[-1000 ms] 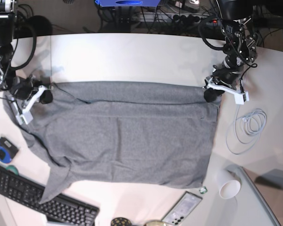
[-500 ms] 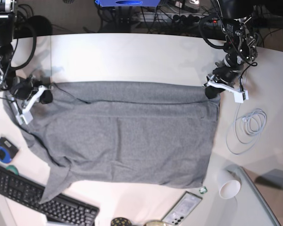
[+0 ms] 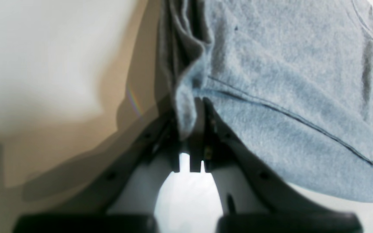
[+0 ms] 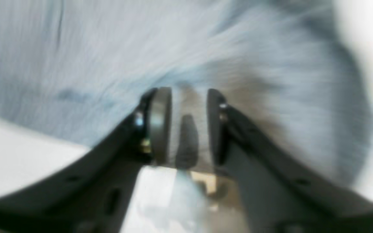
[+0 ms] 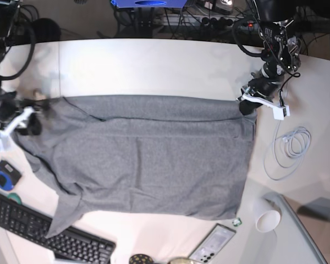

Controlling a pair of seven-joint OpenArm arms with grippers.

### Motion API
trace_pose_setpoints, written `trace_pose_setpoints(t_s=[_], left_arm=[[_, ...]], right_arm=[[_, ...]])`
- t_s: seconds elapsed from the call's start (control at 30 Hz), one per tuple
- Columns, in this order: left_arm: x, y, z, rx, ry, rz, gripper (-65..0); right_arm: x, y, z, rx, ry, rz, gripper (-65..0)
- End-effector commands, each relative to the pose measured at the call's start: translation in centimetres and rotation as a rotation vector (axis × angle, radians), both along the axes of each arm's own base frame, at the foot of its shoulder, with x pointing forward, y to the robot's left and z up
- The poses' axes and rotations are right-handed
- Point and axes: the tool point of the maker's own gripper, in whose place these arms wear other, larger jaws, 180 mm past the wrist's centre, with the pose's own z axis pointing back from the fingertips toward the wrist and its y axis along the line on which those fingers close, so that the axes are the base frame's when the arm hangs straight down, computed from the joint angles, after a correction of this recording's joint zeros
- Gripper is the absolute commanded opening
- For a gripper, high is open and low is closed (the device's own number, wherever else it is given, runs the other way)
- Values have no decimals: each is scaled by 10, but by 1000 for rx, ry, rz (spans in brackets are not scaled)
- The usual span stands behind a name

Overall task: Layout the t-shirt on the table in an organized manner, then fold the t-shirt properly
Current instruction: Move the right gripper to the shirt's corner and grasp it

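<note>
On the table (image 5: 154,66), the t-shirt (image 5: 148,157) lies spread as a broad grey panel, its far edge running between the two arms and one sleeve trailing toward the keyboard (image 5: 44,234) at the near left of the base view. The step in hand appears to be the layout stage: the left arm grips one end of the far edge while the right arm moves over the other end with its jaws opening. The left gripper (image 3: 191,129) has its jaws nearly together, clamped on a bunched corner of fabric beside a stitched hem seam; the cloth passes between the fingertips. The right gripper (image 4: 188,129) is heavily blurred in its wrist view; its jaws are opening with grey fabric beyond them, so it is judged to have let go of the shirt. The next move likely calls for a fresh grip by the right gripper on its corner of the shirt to remove the wrinkles near the sleeve, then lowering the edge flat before release. Uneven tension could skew the panel toward the cable (image 5: 289,146) or the cup (image 5: 267,217).
</note>
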Motion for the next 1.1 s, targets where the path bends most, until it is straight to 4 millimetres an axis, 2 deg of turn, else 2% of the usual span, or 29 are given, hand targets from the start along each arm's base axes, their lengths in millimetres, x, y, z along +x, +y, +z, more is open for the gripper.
trace_pose_setpoints(t_s=[0.0,0.07,0.1,0.2,0.27,0.33,0.4,0.47,0.53,0.6,0.7,0.83,1.07], left_arm=[[-41,-1,-31,37,205,-44,-650],[-41,-1,-31,37,205,-44,-650],[-41,-1,-31,37,205,-44,-650],[-41,-1,-31,37,205,-44,-650],[-41,1,-30,43,206,-45,-650],[-40,7,-29,55,205,-46,-650],[-40,11,-28,63,205,-46,-650],[-39,19,-25,80,203,-47,-650],[-39,22,-25,86,204,-47,-650],[-39,30,-23,103,205,-49,-650],[-40,32,-23,106,207,-49,-650],[-38,33,-21,113,203,-51,-650],[-37,33,-20,117,197,-55,-650]], right_arm=[[-2,-16,10,-15,-15,-35,-359],[-19,-35,4,-1,22,-119,-275],[-28,-41,1,6,35,-153,-252],[-53,-43,-13,41,72,-222,-249],[-63,-37,-20,66,85,-242,-282],[-62,-36,-21,69,83,-244,-330],[-55,-39,-15,64,63,-245,-351],[-42,-55,-3,11,33,-234,-326],[-30,-72,0,-75,54,-220,-303],[-27,-84,-6,-155,108,-208,-302],[-32,-94,-18,-270,221,-170,-302],[-36,-74,-24,-267,261,-60,-302],[-39,-70,-28,-257,278,-53,-302]])
